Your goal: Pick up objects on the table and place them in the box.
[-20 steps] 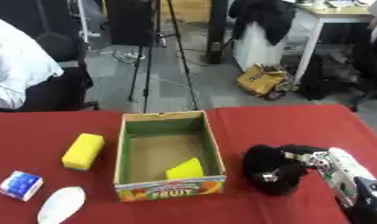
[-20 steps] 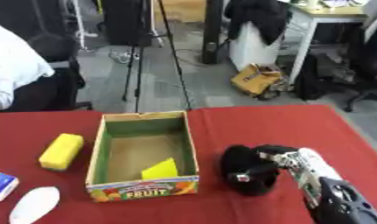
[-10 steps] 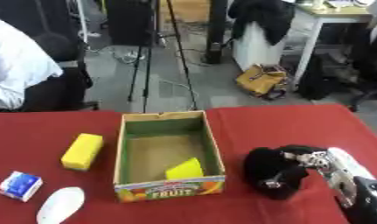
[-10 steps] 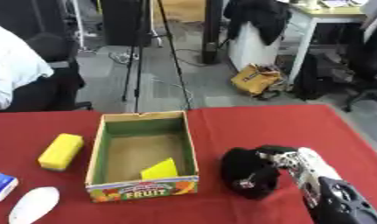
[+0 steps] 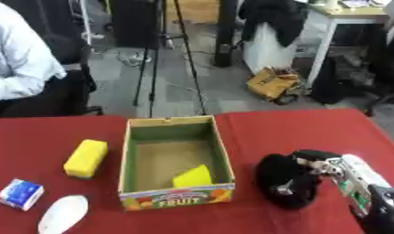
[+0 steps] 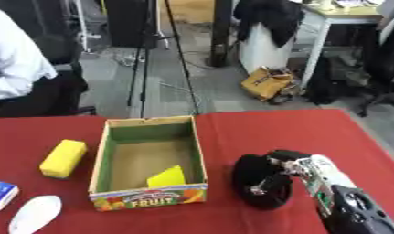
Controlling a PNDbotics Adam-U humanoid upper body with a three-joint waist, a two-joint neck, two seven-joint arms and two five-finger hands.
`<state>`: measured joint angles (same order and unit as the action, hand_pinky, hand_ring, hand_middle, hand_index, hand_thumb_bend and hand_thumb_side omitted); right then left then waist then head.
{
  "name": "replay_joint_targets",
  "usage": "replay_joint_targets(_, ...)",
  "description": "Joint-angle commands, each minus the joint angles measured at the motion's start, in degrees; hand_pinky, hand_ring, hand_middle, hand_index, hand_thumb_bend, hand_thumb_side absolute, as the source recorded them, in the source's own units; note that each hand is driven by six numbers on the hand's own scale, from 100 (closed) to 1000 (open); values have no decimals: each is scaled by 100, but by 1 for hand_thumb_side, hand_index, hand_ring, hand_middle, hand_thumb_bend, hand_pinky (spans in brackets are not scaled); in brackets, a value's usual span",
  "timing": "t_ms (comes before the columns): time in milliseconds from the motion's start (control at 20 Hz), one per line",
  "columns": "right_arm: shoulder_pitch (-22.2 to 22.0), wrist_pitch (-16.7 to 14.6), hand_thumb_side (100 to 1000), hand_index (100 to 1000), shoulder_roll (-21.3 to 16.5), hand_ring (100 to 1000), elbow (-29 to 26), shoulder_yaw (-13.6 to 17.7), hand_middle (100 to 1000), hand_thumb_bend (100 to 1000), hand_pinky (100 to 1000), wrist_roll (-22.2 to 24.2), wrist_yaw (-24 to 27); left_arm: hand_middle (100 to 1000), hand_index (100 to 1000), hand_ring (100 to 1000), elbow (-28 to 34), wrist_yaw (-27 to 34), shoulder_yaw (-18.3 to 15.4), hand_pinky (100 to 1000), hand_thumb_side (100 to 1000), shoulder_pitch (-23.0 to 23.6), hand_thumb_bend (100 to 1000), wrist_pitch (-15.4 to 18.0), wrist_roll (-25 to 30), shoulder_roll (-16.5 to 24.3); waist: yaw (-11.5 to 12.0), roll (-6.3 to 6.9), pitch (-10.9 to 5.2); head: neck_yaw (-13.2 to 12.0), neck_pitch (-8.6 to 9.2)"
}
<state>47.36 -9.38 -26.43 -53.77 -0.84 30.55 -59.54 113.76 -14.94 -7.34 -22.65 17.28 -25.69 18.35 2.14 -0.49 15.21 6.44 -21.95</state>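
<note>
The robot's right arm enters from the lower right corner, its black-and-silver forearm angled up and to the left across the picture. The right hand (image 5: 308,171) sits at the end of it, wrist bent, fingers and thumb curled round a rounded black object (image 5: 281,180) that lies just to the hand's left. The left hand shows in neither view.

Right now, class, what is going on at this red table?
The robot's right hand is curled round a black rounded object on the red table, just right of the open cardboard fruit box. A yellow piece already lies inside the box. Left of the box, a yellow block, a small blue and white carton and a white oval object are not yet in it. The left hand is out of view.
</note>
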Motion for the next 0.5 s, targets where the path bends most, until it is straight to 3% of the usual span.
replay_joint_targets(50,76,-5,625,784,-171,785,-30,28,605,487,803,-109,-57,819,793,892,83,7,-9,934,855,-108,100,-2,20,71,0,8,-101,-14,27)
replay_joint_targets(250,71,-35,593,766,-177,687,3,35,598,495,656,-179,-41,819,792,892,83,8,-12,934,854,-117,100,-4,24,75,0,10,-100,-28,22)
replay_joint_targets(500,69,-82,532,756,-195,653,29,28,589,512,549,-260,9,820,792,892,83,4,-16,934,854,-120,100,-6,38,77,2,9,-96,-22,8)
